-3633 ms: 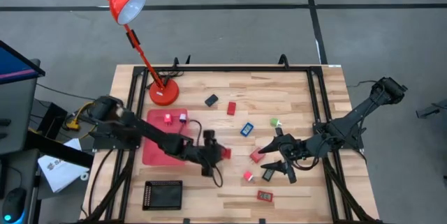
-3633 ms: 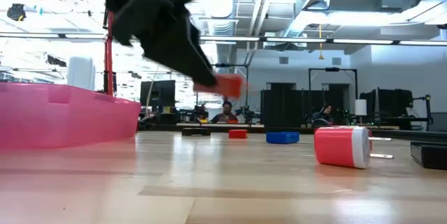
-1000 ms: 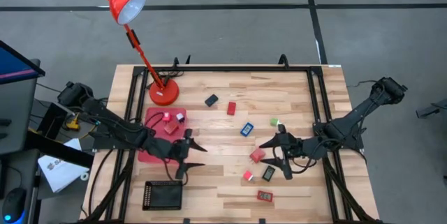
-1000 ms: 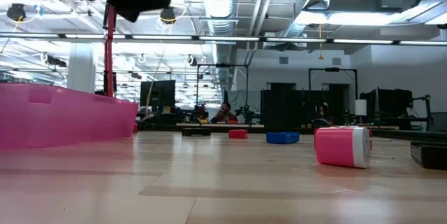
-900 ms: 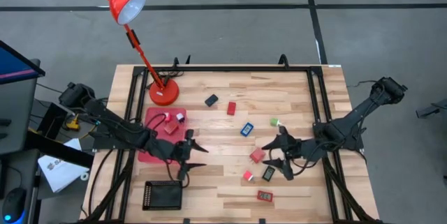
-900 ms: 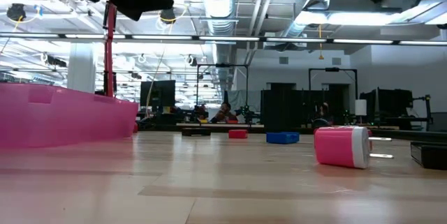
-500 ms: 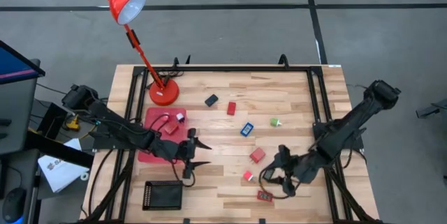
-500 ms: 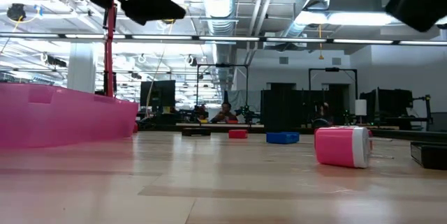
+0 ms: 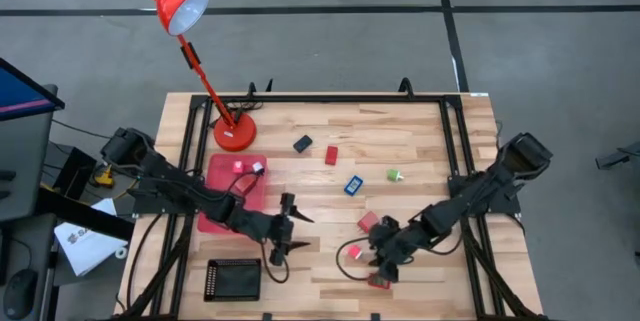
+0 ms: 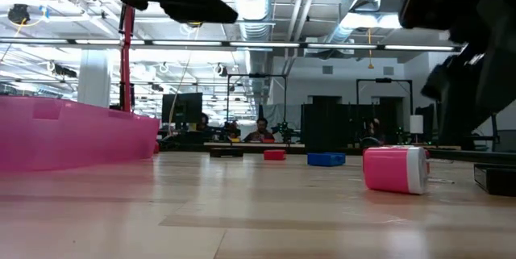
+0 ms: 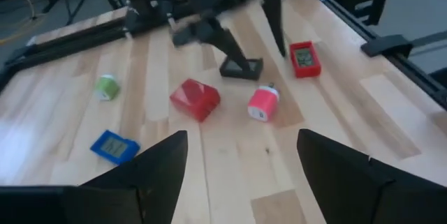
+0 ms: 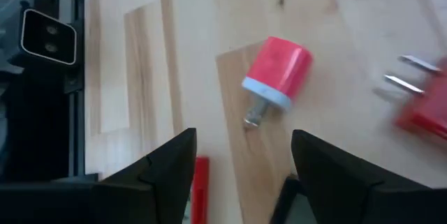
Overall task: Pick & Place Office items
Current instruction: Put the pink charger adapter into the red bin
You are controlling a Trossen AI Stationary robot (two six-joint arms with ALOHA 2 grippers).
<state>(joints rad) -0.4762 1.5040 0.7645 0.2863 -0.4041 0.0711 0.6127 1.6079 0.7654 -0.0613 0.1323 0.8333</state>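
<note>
Small office pieces lie flat on the wooden table: a pink charger block [image 9: 352, 253] [image 12: 276, 70], a red block [image 9: 368, 222] [image 11: 195, 100], a flat red piece [image 9: 378, 281], a blue one [image 9: 353, 185], a green one [image 9: 395, 174], and a red [image 9: 331, 155] and a black one [image 9: 302, 143] farther back. Three more sit in the pink tray [image 9: 222, 216]. My right gripper [image 9: 385, 258] [image 12: 244, 175] is open, low over a small black piece [image 11: 241, 67] beside the charger. My left gripper [image 9: 290, 227] [image 11: 241, 175] is open and holds nothing, just right of the pink tray. My right gripper has one fingertip [image 11: 234, 55] down at the black piece [image 11: 244, 69], coming from above at a slant. Whether it touches the piece I cannot tell. The other finger stands apart, toward the flat red piece [image 11: 304, 54].
A red desk lamp's base [image 9: 235, 133] stands at the far left of the table, and its arm leans out past the far edge. A black tray [image 9: 232, 279] lies at the near left. Bare wood lies between the two grippers and along the near edge.
My right gripper has moved toward the near edge, from beside the red block down to the black piece next to the pink charger. My left gripper has moved up and opened wider. The red piece it held is now in the pink tray.
</note>
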